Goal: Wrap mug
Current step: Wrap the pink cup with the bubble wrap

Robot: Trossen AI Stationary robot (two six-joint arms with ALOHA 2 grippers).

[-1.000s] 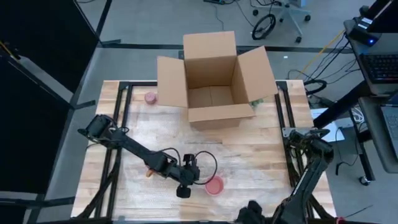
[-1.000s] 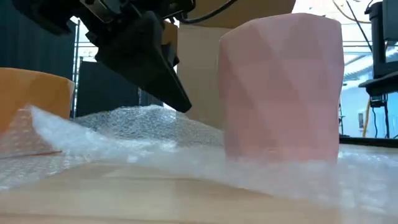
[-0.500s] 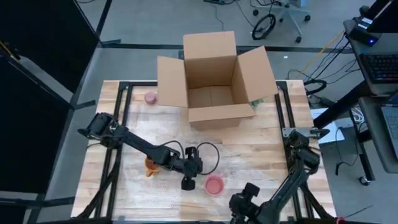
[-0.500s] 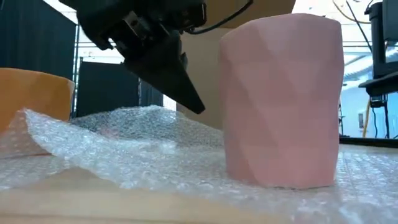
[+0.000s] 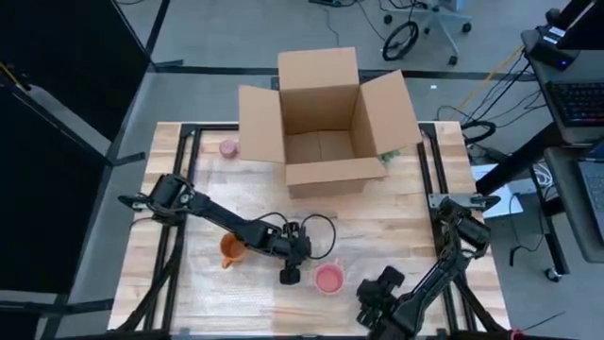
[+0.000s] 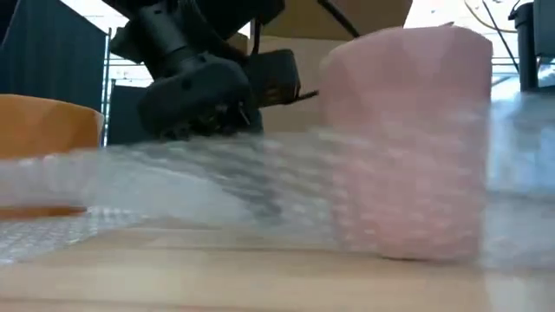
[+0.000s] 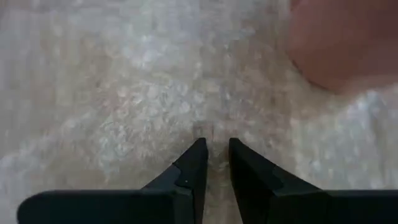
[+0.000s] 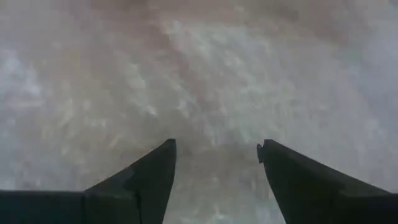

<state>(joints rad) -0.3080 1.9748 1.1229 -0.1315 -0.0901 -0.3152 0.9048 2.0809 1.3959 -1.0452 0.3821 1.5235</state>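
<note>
A faceted pink mug (image 5: 327, 279) stands upright on a sheet of bubble wrap (image 5: 283, 302) near the table's front edge. In the low view the wrap (image 6: 260, 173) stands raised in front of the mug (image 6: 408, 113). My left gripper (image 5: 289, 276) is just left of the mug, pointing down, shut on the wrap (image 7: 124, 93). The mug (image 7: 342, 37) shows beyond its fingers. My right gripper (image 5: 376, 304) hovers open over the wrap (image 8: 211, 74), near and right of the mug. An orange mug (image 5: 229, 248) stands to the left. My left gripper pinches the bubble wrap (image 7: 214, 138) between its two fingertips (image 7: 198, 158), which come from above and point down. One layer or several, I cannot tell. The sheet around the hold stands off the table in front of the pink mug.
An open cardboard box (image 5: 326, 123) stands at the table's far middle, with a small pink object (image 5: 228, 147) to its left. A black cable (image 5: 316, 231) loops over the table behind my left gripper. Bubble wrap (image 5: 396, 217) lies between the box and the mugs.
My left gripper has gone down and toward the pink mug, into the bubble wrap. The sheet, which lay low and crumpled, has risen in front of the mug. My right gripper has come in from the table's near edge toward the mug.
</note>
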